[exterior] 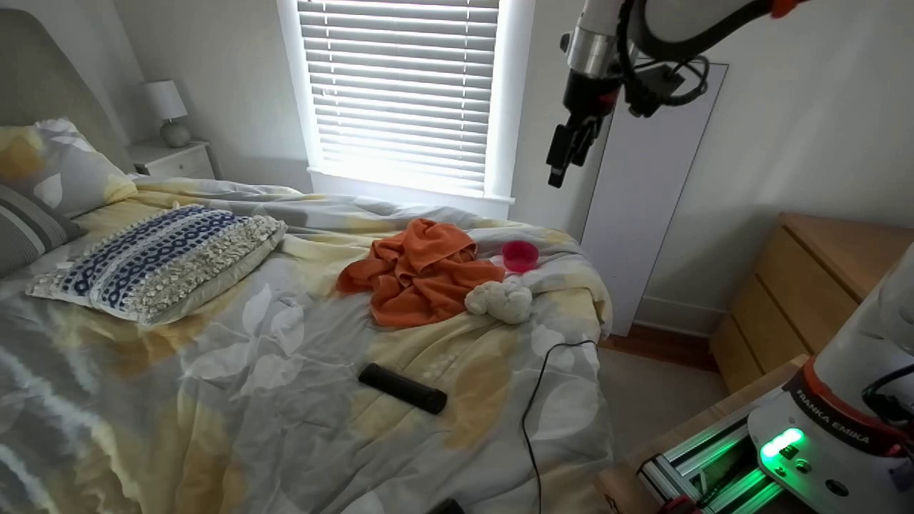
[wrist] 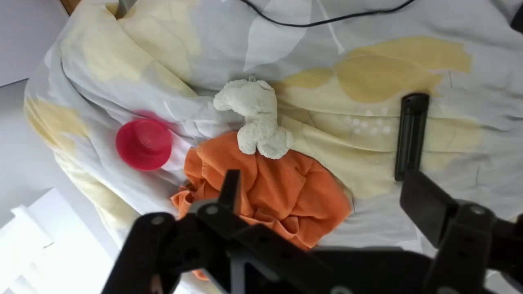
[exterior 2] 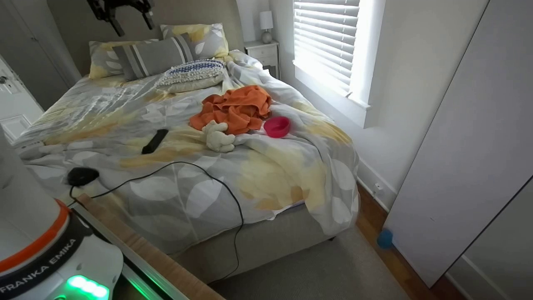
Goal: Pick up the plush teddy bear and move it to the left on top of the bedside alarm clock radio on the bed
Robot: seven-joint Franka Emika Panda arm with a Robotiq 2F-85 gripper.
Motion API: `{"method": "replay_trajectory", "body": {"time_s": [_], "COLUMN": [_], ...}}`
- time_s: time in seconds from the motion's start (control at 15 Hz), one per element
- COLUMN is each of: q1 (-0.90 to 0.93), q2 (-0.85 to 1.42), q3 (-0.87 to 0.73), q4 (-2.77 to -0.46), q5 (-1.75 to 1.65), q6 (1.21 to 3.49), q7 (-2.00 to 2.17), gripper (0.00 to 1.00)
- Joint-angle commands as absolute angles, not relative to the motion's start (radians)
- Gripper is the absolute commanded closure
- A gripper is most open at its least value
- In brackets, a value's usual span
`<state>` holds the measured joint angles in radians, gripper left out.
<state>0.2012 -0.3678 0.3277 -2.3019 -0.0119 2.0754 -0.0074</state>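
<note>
Here, you had the gripper (wrist: 321, 179) high above the bed (wrist: 363, 153), 2 jaws wide apart; the white teddy bear (wrist: 261, 118) lay against the orange cloth (wrist: 278, 188), pink bowl (wrist: 143, 147) nearby

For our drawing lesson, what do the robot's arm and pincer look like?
The arm is white, with a silver wrist section, looping black cables and an orange-ringed base marked FRANKA EMIKA, lit green. The pincer is black, with two fingers.

"FRANKA EMIKA" lbl (exterior 2: 38, 266) on bot base (exterior 2: 92, 259)
</note>
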Motion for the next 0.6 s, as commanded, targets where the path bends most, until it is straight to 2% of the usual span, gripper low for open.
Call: {"method": "replay_trajectory", "body": {"time_s": [0.0,0.53], "q1": [0.213,0.212], "q2": [-0.179,0.120], "q3": [0.311,0.265], "q4": [-2.272,-2.262], "q5": [-0.067,-0.297], "q6": [2.177,2.275], "q7": [-0.034,0.166], "gripper": [0.00,0.00]}}
